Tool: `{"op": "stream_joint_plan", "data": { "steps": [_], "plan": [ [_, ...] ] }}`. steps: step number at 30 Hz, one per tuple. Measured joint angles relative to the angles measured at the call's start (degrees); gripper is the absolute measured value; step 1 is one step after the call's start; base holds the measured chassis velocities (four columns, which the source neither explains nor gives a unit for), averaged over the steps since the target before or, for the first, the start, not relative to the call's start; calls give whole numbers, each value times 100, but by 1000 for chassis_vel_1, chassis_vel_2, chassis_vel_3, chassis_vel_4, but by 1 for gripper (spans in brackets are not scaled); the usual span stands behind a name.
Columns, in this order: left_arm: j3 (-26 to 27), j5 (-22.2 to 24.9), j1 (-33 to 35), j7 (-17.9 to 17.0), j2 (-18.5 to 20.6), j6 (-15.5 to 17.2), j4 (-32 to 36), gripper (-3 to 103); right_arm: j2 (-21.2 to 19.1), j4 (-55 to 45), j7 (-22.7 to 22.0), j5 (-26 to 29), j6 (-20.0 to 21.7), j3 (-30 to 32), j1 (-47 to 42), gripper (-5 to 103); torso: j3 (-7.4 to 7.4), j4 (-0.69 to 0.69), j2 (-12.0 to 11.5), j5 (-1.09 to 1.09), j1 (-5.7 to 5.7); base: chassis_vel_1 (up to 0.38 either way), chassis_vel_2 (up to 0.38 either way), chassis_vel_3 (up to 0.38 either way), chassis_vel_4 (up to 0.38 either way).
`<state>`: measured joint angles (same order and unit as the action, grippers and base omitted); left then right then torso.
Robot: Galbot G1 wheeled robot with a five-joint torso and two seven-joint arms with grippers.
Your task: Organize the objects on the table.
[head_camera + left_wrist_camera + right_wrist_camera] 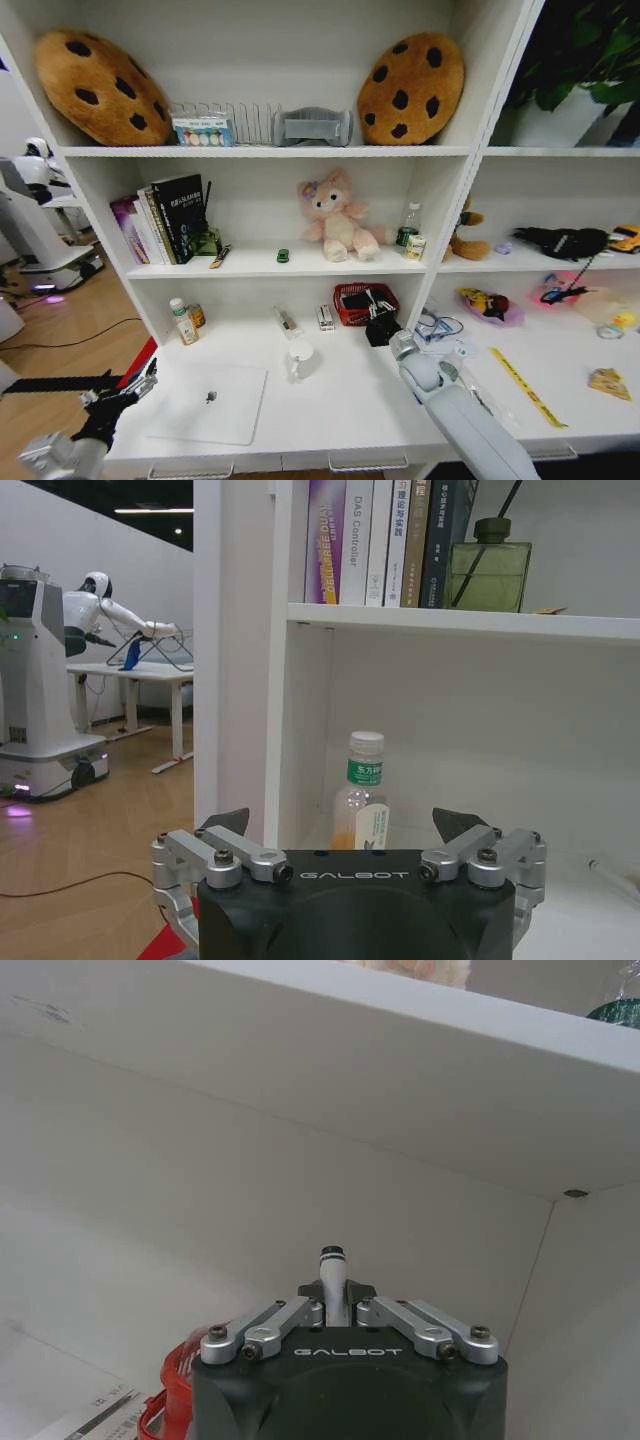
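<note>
One pen [332,1263] sits clamped roughly level in the right gripper [337,1312] above the table's [350,400] back edge. Left gripper [347,835] waits spread and empty off the left corner. Advise keeping the pen level when setting it down.

Robotics lab, another robot [95,605], staged shelves [270,152]
</note>
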<state>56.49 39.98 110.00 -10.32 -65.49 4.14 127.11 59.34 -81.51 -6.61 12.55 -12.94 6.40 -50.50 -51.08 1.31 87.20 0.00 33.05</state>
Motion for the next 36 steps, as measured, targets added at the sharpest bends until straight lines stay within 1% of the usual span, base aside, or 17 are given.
{"op": "stream_joint_plan", "data": {
  "steps": [5, 10, 11, 13, 14, 16, 17, 19, 20, 22, 23, 24, 25, 27, 28, 35, 36],
  "plan": [
    [0, 0, 0, 0, 0, 0, 0, 100, 49, 125, 33, 3, -70, 28, 48, 9, 0, 0, 0, 0, 0, 0, 0, 0, 0],
    [0, 0, 0, 0, 0, 0, 0, 100, -91, -86, 39, 115, -24, 113, -221, 29, 0, 1, 0, 0, 0, 0, 0, 0, 0],
    [0, 0, 0, 0, 0, 0, 0, 100, -91, -86, 39, 115, -24, 113, -221, 29, 0, 1, 0, 0, 0, 0, 0, 0, 0],
    [0, 0, 0, 0, 0, 0, 0, 100, -157, -214, 29, 172, 0, 152, -367, 40, 0, 1, 0, 1, 0, 0, 0, 0, 0],
    [0, 0, 0, 0, 0, 0, 0, 100, -157, -214, 29, 172, 0, 152, -367, 40, 0, 1, 0, 1, 0, 0, 0, 0, 0],
    [0, 0, 0, 0, 0, 0, 0, 100, -248, -403, -10, 238, 51, 206, -513, 51, 0, 1, 1, 0, 0, 0, 0, 0, 0],
    [0, 0, 0, 0, 0, 0, 0, 100, -248, -403, -10, 238, 51, 206, -513, 51, 0, 1, 1, 0, 0, 0, 0, 0, 0],
    [0, 0, 0, 0, 0, 0, 0, 100, -381, -870, -121, 470, 248, 282, -735, 62, 0, 0, 0, 1, 0, 0, 0, 0, 0],
    [0, 0, 0, 0, 0, 0, 0, 100, -381, -870, -121, 470, 248, 282, -735, 62, 0, 0, 0, 1, 0, 0, 0, 0, 0],
    [0, 0, 0, 0, 0, 0, 0, 100, -558, -1611, -289, 837, 639, 405, -1094, 72, 1, 0, 1, 0, 0, 0, 0, 0, 0],
    [0, 0, 0, 0, 0, 0, 0, 100, -558, -1611, -289, 837, 639, 405, -1094, 72, 1, 0, 1, 0, 0, 0, 0, 0, 0],
    [0, 0, 0, 0, 0, 0, 0, 100, -645, -1942, -387, 985, 850, 474, -1291, 83, 1, 0, 1, 0, 0, 0, 0, 0, 0],
    [0, 0, 0, 0, 0, 0, 0, 100, -645, -1942, -387, 985, 850, 474, -1291, 83, 1, 0, 1, 0, 0, 0, 0, 0, 0],
    [0, 0, 0, 0, 1, 0, 0, 100, -821, -2566, -630, 1255, 1299, 644, -1757, 94, 1, 0, 1, 0, -1, 0, 0, 0, 0],
    [0, 0, 0, 0, 1, 0, 0, 100, -821, -2566, -630, 1255, 1299, 644, -1757, 94, 1, 0, 1, 0, -1, 0, 0, 0, 0],
    [0, 0, 0, 0, 0, 0, 0, 100, -949, -3389, -1354, 1994, 2478, 968, -2628, 100, 1, 1, 1, 0, -2, 0, 0, 0, 0],
    [0, 0, 0, 0, 0, 0, 0, 100, -949, -3389, -1354, 1994, 2478, 968, -2628, 100, 1, 1, 1, 0, -2, 0, 0, 0, 0]
  ]
}}
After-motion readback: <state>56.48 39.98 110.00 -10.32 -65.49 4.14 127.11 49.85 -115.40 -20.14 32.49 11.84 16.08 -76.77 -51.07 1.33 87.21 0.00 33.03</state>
